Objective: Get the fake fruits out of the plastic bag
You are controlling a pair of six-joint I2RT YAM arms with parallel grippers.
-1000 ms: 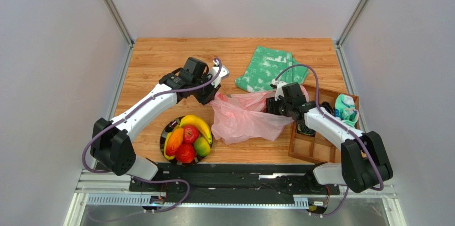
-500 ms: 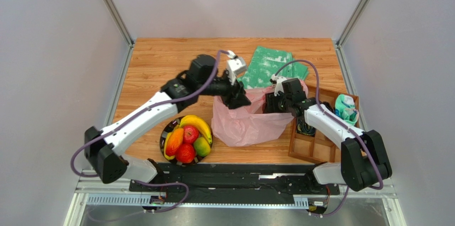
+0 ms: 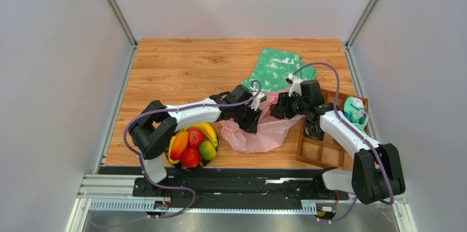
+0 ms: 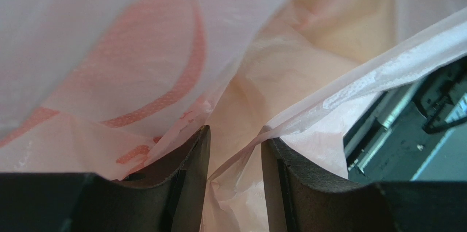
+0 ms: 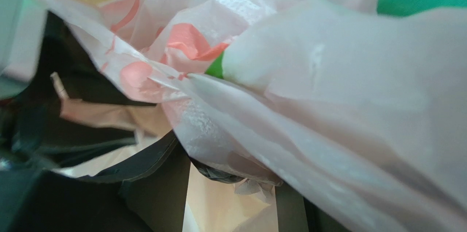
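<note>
The pink plastic bag (image 3: 257, 131) lies crumpled right of centre, its mouth facing up and back. My left gripper (image 3: 251, 118) reaches into that mouth. In the left wrist view its jaws (image 4: 235, 133) stand a narrow gap apart, with a loose fold of bag film (image 4: 137, 51) between them. My right gripper (image 3: 278, 106) holds the bag's right rim up. In the right wrist view a wad of film (image 5: 329, 79) is bunched across its tips (image 5: 233, 161). Several fake fruits (image 3: 194, 139) sit in a black bowl (image 3: 167, 136): bananas, red apples, an orange and a mango. No fruit shows inside the bag.
A folded green-and-white cloth (image 3: 277, 68) lies behind the bag. A wooden compartment tray (image 3: 323, 152) stands at the right edge with a teal item (image 3: 355, 112) in it. The fruit bowl sits under my left arm's forearm side, near the front edge.
My left arm swung from above the table's back-left over to the right and down into the bag's mouth. My right gripper lifted the bag's rim.
</note>
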